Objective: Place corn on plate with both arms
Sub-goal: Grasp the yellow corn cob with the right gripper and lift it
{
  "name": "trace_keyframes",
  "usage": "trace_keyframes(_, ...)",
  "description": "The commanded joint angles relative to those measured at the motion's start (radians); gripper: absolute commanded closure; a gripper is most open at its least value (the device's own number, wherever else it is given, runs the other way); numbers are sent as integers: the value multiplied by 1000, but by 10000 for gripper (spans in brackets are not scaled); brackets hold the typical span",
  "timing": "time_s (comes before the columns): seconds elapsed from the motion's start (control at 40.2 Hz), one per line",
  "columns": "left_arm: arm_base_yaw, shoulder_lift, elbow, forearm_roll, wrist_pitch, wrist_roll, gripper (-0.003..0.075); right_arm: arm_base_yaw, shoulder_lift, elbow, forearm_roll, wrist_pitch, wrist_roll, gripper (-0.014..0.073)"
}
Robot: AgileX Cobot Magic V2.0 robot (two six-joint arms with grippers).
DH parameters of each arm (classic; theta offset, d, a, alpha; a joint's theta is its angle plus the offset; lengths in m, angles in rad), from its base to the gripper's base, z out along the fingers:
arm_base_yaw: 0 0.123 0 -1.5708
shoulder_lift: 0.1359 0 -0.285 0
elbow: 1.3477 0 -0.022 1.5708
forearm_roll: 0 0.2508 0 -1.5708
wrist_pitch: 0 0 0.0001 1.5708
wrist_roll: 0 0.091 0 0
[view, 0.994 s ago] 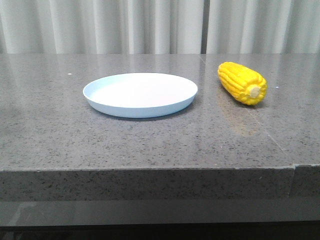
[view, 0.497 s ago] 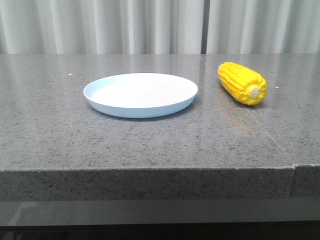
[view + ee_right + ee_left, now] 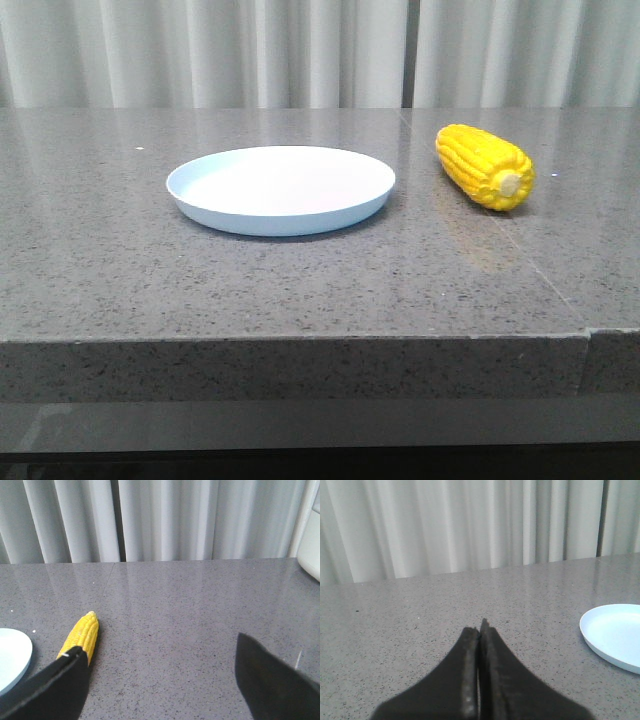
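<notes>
The yellow corn (image 3: 484,165) lies on the grey stone table to the right of the pale blue plate (image 3: 280,188), its cream stub end facing the front. Neither gripper shows in the front view. In the left wrist view my left gripper (image 3: 480,625) is shut and empty above bare table, with the plate's edge (image 3: 615,635) off to one side. In the right wrist view my right gripper (image 3: 160,647) is wide open and empty; the corn (image 3: 81,636) lies just beyond one finger (image 3: 55,685), and the plate's edge (image 3: 12,662) shows beside it.
The table's front edge (image 3: 300,338) runs across the front view, with a seam (image 3: 588,335) at the right. Grey-white curtains (image 3: 300,50) hang behind the table. A white object (image 3: 310,555) shows at the side of the right wrist view.
</notes>
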State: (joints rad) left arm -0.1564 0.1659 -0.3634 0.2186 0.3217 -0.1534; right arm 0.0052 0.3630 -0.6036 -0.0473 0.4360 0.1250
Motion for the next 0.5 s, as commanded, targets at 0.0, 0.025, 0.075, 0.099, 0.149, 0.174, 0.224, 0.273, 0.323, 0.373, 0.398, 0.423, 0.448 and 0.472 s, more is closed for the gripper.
trace_keyframes(0.0,0,9,-27,4,-83,2,741,-5,44,-40,-4,-83,-4,-29)
trace_keyframes(0.025,0,9,-27,4,-83,2,741,-5,63,-45,-4,-81,-4,-29)
trace_keyframes(0.075,0,9,-27,4,-81,2,741,-5,108,-59,-3,-77,-4,-29)
trace_keyframes(0.099,0,9,-27,4,-81,2,741,-5,137,-69,-1,-73,-4,-29)
trace_keyframes(0.149,0,9,-27,4,-81,2,741,-5,202,-93,9,-69,-4,-29)
trace_keyframes(0.174,0,9,-27,4,-81,2,741,-5,227,-104,15,-61,-4,-29)
trace_keyframes(0.224,0,9,-27,4,-81,2,741,-4,298,-137,27,-32,-4,-29)
trace_keyframes(0.273,0,9,-27,4,-81,2,741,-2,362,-172,32,-1,-4,-29)
trace_keyframes(0.323,0,9,-27,4,-81,2,741,0,434,-211,36,40,-4,-29)
trace_keyframes(0.373,0,9,-27,4,-81,2,741,3,502,-260,47,87,-4,-29)
trace_keyframes(0.398,0,9,-27,4,-81,2,741,9,531,-280,57,116,-4,-29)
trace_keyframes(0.423,0,9,-27,4,-81,2,740,14,572,-307,66,139,-4,-29)
trace_keyframes(0.448,0,9,-27,4,-81,2,741,19,602,-327,80,168,-4,-29)
trace_keyframes(0.472,0,9,-27,4,-81,2,741,27,643,-355,91,197,-4,-29)
